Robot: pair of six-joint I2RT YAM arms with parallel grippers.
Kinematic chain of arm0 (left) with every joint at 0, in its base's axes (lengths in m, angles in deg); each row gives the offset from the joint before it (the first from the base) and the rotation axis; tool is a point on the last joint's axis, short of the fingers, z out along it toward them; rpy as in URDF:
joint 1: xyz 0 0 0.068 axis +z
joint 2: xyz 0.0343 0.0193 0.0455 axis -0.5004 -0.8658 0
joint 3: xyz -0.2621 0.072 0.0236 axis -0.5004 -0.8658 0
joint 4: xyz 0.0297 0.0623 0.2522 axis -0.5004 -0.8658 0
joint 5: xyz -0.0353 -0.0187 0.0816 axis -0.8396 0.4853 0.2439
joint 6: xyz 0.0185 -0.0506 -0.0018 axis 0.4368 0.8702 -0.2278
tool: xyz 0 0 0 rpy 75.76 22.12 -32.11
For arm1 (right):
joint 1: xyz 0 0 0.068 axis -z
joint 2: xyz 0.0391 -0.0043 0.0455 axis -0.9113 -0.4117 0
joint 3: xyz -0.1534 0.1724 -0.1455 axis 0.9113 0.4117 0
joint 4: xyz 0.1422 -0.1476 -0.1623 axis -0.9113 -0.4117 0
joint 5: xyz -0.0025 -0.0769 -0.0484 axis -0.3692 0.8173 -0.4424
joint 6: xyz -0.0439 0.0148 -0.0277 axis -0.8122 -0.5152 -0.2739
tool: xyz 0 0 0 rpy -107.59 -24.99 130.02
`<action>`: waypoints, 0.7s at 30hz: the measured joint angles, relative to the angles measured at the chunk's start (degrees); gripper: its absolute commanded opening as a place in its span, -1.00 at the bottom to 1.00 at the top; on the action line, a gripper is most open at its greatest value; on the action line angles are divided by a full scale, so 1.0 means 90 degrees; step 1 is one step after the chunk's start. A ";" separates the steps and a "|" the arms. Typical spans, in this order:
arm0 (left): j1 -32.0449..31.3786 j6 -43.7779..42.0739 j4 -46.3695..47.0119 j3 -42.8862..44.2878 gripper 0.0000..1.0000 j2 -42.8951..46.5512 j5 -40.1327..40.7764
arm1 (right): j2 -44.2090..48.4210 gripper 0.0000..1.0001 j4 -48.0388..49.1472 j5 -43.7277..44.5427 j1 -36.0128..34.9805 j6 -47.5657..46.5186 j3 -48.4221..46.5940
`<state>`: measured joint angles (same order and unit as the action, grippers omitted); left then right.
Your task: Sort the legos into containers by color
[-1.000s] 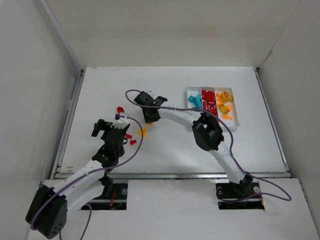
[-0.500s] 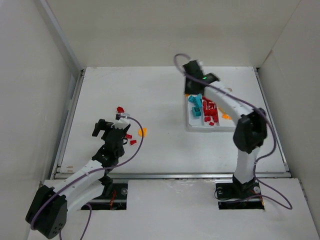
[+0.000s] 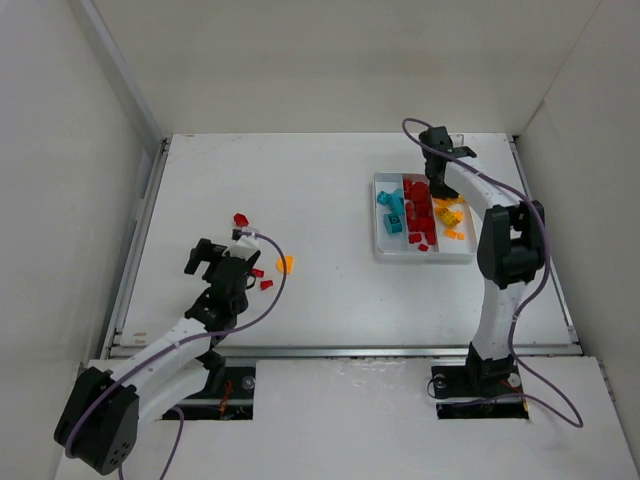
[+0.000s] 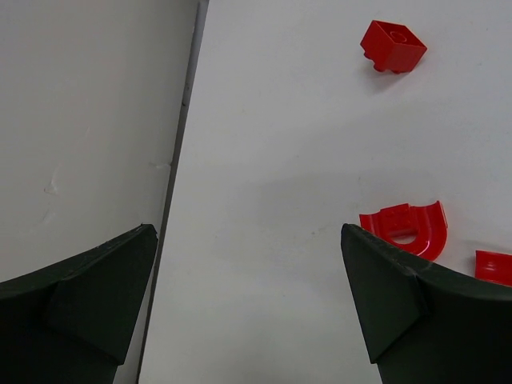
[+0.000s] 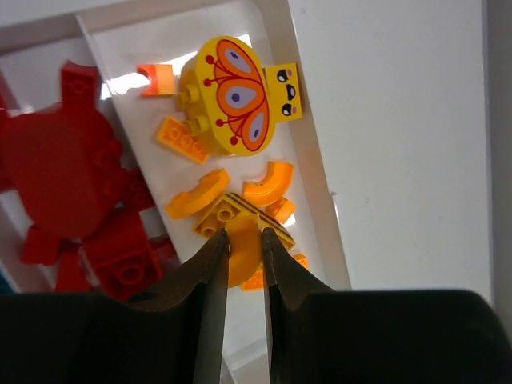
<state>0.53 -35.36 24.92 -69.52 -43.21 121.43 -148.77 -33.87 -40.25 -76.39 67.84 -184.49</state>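
Top external: tray compts L-R: teal legos, red legos, orange-yellow legos.

The white tray carries teal legos, red legos and orange-yellow legos. One round yellow piece shows an orange butterfly with purple spots and red outlines. Loose red bricks lie on the white surface.

Right arm swung off mid-table. A second ago its pincer was down by the loose orange legos. Half a second ago it was over the blue end of the tray, now it's above the orange compartment at the far right corner. One small orange speck by its old spot is gone.
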 measured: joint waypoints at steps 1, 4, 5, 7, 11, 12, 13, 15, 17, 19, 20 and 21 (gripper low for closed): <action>0.0002 0.0010 -0.0024 0.0000 0.98 -0.0022 -0.0010 | -0.0134 -0.88 -0.0075 0.0087 0.0022 -0.0056 -0.0044; 0.0041 0.0049 -0.0080 0.0000 1.00 -0.0085 -0.0049 | -0.0449 -0.40 -0.0228 0.0396 0.0134 -0.0172 -0.0233; 0.0051 0.0053 -0.0085 0.0000 1.00 -0.0097 -0.0049 | -0.0466 -0.27 -0.0238 0.0408 0.0146 -0.0177 -0.0238; 0.0083 0.0063 -0.0102 0.0002 1.00 -0.0168 -0.0073 | -0.0476 0.02 -0.0265 0.0413 0.0165 -0.0206 -0.0238; 0.0090 0.0070 -0.0155 0.0002 1.00 -0.0265 -0.0109 | -0.0476 0.23 -0.0274 0.0408 0.0163 -0.0262 -0.0236; 0.0090 0.0070 -0.0165 0.0002 1.00 -0.0279 -0.0117 | -0.0476 0.23 -0.0274 0.0403 0.0163 -0.0270 -0.0236; 0.0092 0.0070 -0.0187 0.0002 1.00 -0.0284 -0.0129 | -0.0476 0.23 -0.0274 0.0403 0.0163 -0.0277 -0.0236; 0.0107 0.0070 -0.0221 0.0002 1.00 -0.0296 -0.0163 | -0.0476 0.23 -0.0277 0.0386 0.0163 -0.0296 -0.0245; 0.0143 0.0070 -0.0250 0.0007 1.00 -0.0345 -0.0194 | -0.0476 0.23 -0.0279 0.0333 0.0163 -0.0345 -0.0270; 0.0168 0.0070 -0.0279 0.0007 1.00 -0.0413 -0.0214 | -0.0476 0.23 -0.0287 0.0277 0.0163 -0.0374 -0.0318; 0.0168 0.0078 -0.0308 0.0010 1.00 -0.0444 -0.0223 | -0.0476 0.23 -0.0291 0.0231 0.0163 -0.0393 -0.0355; 0.0170 0.0090 -0.0338 0.0015 1.00 -0.0478 -0.0231 | -0.0461 0.23 -0.0299 0.0129 0.0163 -0.0423 -0.0389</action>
<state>2.06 -34.55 21.88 -69.39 -47.51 119.35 -152.92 -36.56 -39.09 -74.92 64.04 -187.98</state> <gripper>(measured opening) 0.997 0.615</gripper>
